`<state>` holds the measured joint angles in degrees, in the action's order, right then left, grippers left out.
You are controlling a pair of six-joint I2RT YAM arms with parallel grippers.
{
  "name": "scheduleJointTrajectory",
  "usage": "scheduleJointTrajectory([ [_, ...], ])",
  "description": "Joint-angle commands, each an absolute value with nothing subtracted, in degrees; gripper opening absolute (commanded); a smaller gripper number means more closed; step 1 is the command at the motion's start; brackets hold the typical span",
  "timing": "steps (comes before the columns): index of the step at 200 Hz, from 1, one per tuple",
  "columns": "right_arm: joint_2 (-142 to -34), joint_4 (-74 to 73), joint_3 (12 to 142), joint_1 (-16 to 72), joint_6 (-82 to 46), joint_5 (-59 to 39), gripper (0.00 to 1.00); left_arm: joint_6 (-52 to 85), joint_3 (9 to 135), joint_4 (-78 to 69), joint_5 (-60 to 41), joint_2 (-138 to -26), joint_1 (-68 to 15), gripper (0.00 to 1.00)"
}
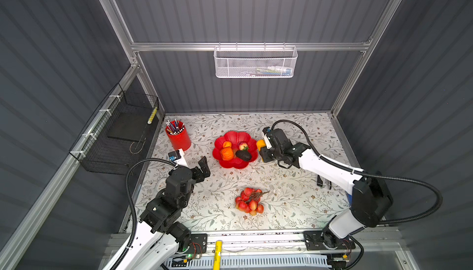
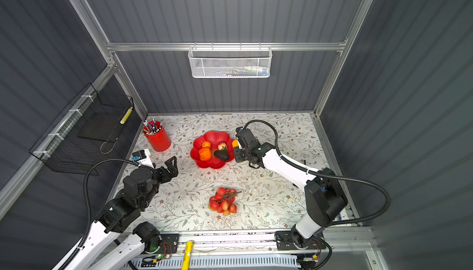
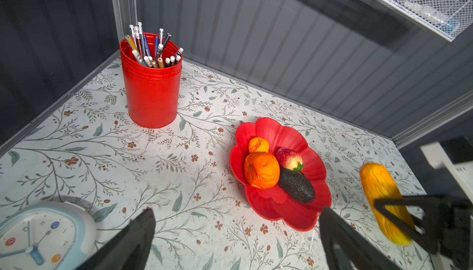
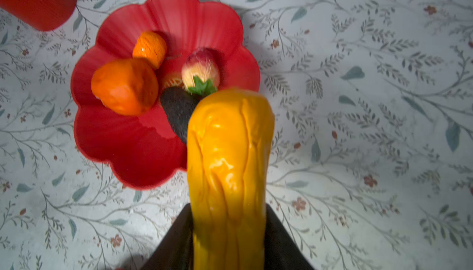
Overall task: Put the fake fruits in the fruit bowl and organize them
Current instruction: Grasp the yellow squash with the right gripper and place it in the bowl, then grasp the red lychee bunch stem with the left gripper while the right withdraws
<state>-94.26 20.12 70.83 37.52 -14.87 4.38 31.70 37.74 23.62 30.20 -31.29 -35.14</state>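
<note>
Yellow oblong (image 4: 227, 153) clamped in right gripper (image 4: 229, 235) beside fruit bowl (image 4: 133, 158); left gripper (image 3: 236, 212) gapes empty.

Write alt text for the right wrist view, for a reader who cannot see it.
The right gripper holds a yellow oblong fruit, close to the camera and pointing toward a red flower-shaped fruit bowl on a floral tabletop. The bowl holds a lobed orange fruit, a small orange, a red-and-yellow fruit and a dark avocado.

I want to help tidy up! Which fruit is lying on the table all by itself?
The red berry bunch. The rest sit in the fruit bowl, except the yellow fruit, held by the right gripper.
</note>
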Motion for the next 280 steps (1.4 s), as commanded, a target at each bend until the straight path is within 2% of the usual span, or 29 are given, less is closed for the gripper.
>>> scheduleJointTrajectory([
  [1,-100.74,21.91,76.58,37.02,-12.03,2.35,0.43,29.53,37.62,24.93,27.11,-29.82,-34.81,1.00],
  [36,-111.21,24.49,87.31,36.28,-10.91,0.37,0.43,28.04,38.61,27.15,22.47,-29.36,-34.87,1.00],
  [90,-120.49,24.75,95.32,35.00,-11.72,0.42,0.46,27.38,39.55,29.14,20.45,-27.98,-34.89,1.00],
  [130,-120.24,23.84,95.47,34.42,-13.16,-0.82,0.64,26.56,39.75,27.28,18.70,-27.77,-34.89,1.00],
  [179,-105.89,18.83,88.08,33.24,-15.37,-0.76,0.81,22.69,40.79,21.33,10.56,-34.17,-34.84,0.98],
  [235,-82.10,5.52,61.73,29.12,-23.58,-4.18,0.95,17.28,47.14,16.27,-7.22,-52.68,-35.34,0.88],
  [254,-74.67,3.55,53.18,27.45,-27.56,-4.14,0.98,15.48,48.98,16.24,-6.61,-57.30,-38.91,0.86],
  [280,-66.64,2.92,43.84,25.79,-30.40,-2.02,0.99,11.28,50.62,15.72,-0.90,-61.27,-47.97,0.86],
])
